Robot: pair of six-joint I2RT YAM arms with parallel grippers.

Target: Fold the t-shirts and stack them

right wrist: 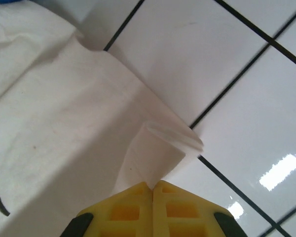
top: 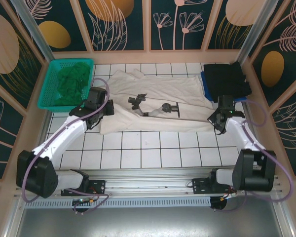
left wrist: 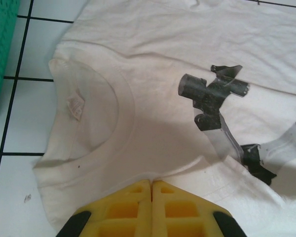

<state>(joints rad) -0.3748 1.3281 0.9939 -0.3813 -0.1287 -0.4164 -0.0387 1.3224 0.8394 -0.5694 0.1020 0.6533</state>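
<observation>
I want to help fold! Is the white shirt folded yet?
Spread out: the white shirt lies flat on the tiles, collar and print showing.

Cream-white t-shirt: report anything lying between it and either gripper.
Nothing visible does. The left gripper is shut on the cream-white t-shirt near its collar, and the right gripper is shut on a folded corner of it. In both wrist views the cloth meets the fingertips directly.
</observation>
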